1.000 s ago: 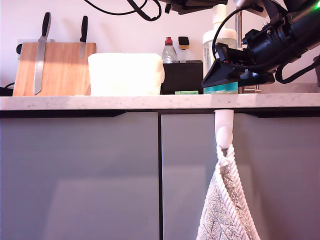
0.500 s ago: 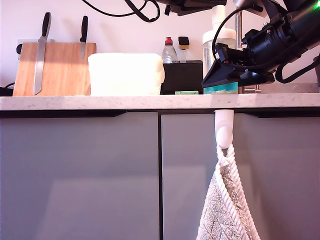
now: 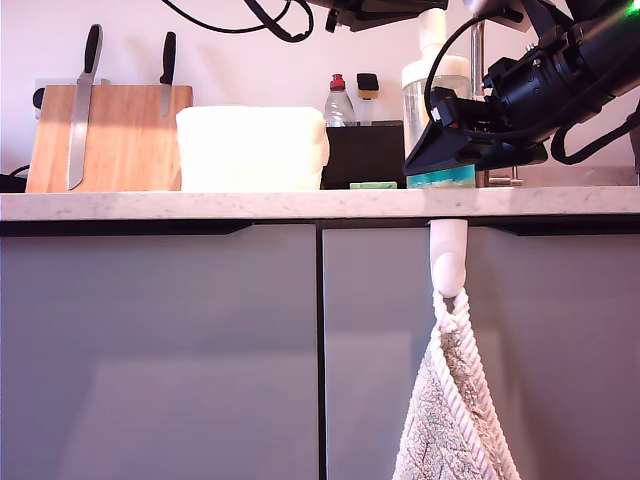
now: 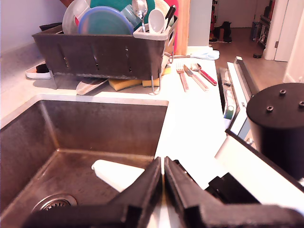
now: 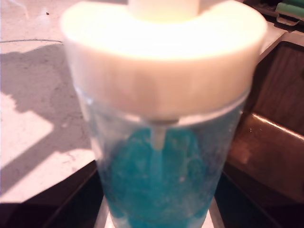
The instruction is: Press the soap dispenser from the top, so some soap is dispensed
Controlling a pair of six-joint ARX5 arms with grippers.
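The soap dispenser [image 3: 437, 95] stands on the counter toward the exterior view's right, a clear bottle with a wide white cap [image 5: 161, 57]. Blue-teal soap [image 5: 156, 190] shows through its wall and fills the lower part. My second gripper [image 3: 447, 150] reaches in from the exterior view's right and is shut on the bottle, with a dark finger [image 5: 66, 204] on each side. My first gripper [image 4: 163, 164] is shut, its tips together over the white pump spout [image 4: 114, 173]. Its arm [image 3: 375, 10] hangs at the pump head, which the exterior view's top edge cuts off.
A sink [image 4: 71, 137] lies below the spout, with a loaded dish rack [image 4: 104, 52] and cutlery [image 4: 194, 76] beyond. On the counter are a wooden knife board [image 3: 110, 135], white tub [image 3: 252, 148], black box [image 3: 365, 152], red-capped bottle [image 3: 339, 100] and green bar [image 3: 372, 184]. A towel [image 3: 455, 400] hangs below.
The dispenser's cap and pump neck have shifted slightly toward the exterior view's left. My second arm has risen a little with the bottle. Both grippers keep their state.
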